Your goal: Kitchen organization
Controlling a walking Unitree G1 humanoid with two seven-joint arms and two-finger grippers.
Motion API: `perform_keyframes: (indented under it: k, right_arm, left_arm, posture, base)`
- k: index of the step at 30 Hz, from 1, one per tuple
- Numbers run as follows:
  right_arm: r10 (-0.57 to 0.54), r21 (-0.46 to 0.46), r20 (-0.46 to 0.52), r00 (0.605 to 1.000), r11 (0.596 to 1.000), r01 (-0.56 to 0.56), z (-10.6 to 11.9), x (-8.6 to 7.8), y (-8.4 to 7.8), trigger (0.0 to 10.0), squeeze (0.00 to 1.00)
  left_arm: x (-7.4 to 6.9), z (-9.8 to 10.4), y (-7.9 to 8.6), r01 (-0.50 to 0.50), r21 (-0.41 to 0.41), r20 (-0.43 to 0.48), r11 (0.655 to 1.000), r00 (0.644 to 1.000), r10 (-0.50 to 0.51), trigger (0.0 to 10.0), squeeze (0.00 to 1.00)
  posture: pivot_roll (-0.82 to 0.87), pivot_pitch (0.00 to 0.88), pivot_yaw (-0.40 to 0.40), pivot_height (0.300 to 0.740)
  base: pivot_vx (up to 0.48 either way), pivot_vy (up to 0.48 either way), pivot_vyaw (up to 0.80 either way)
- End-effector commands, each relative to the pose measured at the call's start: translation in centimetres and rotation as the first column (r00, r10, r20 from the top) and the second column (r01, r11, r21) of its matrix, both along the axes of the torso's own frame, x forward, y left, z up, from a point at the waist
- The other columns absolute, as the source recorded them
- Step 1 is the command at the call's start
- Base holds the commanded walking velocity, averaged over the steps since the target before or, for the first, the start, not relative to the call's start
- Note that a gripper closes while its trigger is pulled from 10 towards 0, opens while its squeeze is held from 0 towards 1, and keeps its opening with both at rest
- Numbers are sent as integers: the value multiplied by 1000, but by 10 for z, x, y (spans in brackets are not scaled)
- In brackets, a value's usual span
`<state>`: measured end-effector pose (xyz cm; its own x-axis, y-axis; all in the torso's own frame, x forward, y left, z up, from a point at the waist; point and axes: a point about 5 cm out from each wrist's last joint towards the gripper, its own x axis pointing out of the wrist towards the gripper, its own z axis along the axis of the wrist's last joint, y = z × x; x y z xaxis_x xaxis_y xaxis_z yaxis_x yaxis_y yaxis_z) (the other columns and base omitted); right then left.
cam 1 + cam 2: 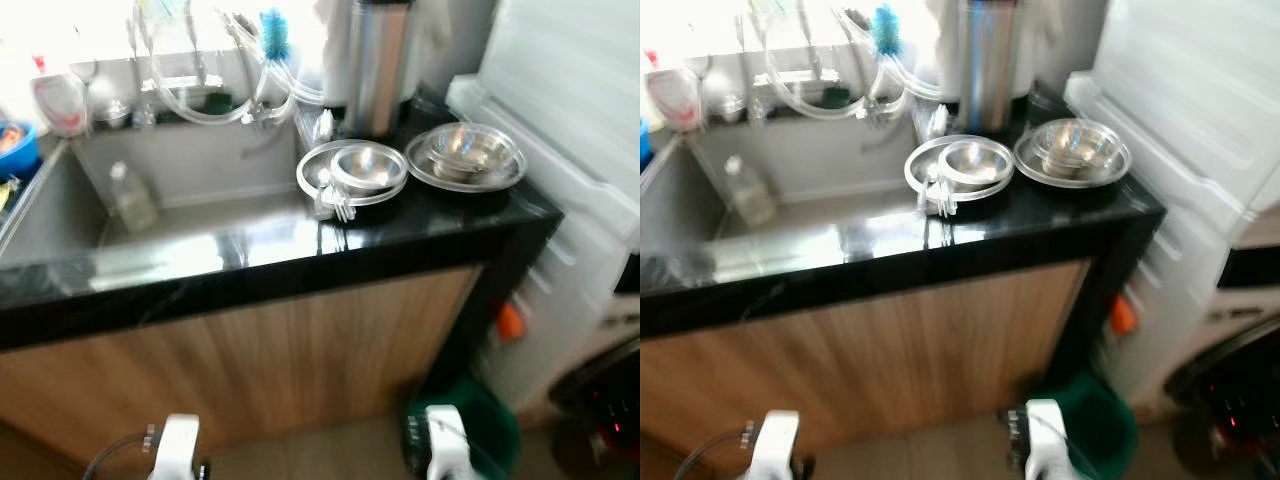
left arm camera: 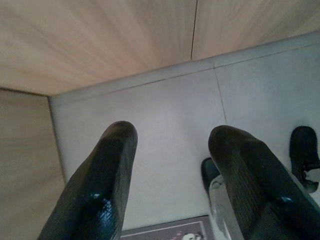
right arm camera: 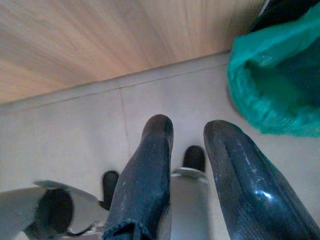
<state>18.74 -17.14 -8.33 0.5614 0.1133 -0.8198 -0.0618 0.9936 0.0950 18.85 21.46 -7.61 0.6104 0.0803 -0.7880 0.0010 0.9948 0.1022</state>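
Meanwhile both empty: left hand (image 2: 170, 185) and right hand (image 3: 187, 170) spread open, low by the floor; steel bowls (image 1: 412, 160) up on worktop (image 1: 300, 265), nearer right arm.

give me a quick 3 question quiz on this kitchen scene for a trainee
1. True or false: the steel bowls sit on the black counter to the right of the sink.
2. What lies in the sink? A) a clear bottle B) a frying pan C) a plate
3. Fill in: the green bag on the floor is beside the ____ gripper.

Key: 1 true. 2 A, the bottle. 3 right; its jaws are open, as are those of the left gripper, both hanging low by the wooden cabinet.
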Motion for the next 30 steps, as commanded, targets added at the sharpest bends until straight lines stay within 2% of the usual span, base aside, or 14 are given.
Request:
perform_keyframes:
  k: [1,3,14,22,30]
  right_arm:
    - [-13,-12,-14,1000,1000,13,-1,-4,-7,10000,0]
    - [-22,-9,-9,1000,1000,22,-1,-4,-7,10000,0]
    - [-47,-6,17,999,999,47,0,-3,-8,10000,0]
    - [-42,-30,23,999,999,43,0,-2,-10,10000,0]
    - [-65,-8,45,997,998,66,1,-2,-9,10000,0]
  left_arm:
    - [5,2,-3,-3,-14,13,1000,1000,4,10000,0]
    - [6,2,-3,-4,-14,14,1000,1000,4,10000,0]
    - [6,2,-4,-12,-18,15,1000,1000,12,10000,0]
    - [5,1,-6,-8,-19,10,1000,1000,8,10000,0]
    - [8,2,-9,6,-18,14,1000,1000,-6,10000,0]
  posture:
    - [-128,0,84,740]
    - [-128,0,84,740]
    - [-132,0,83,740]
    - [-138,0,83,740]
    - [-140,0,87,740]
  base:
    - [0,0,-663]
    - [0,0,-653]
    - [0,0,0]
    - [0,438,0]
    - [0,480,0]
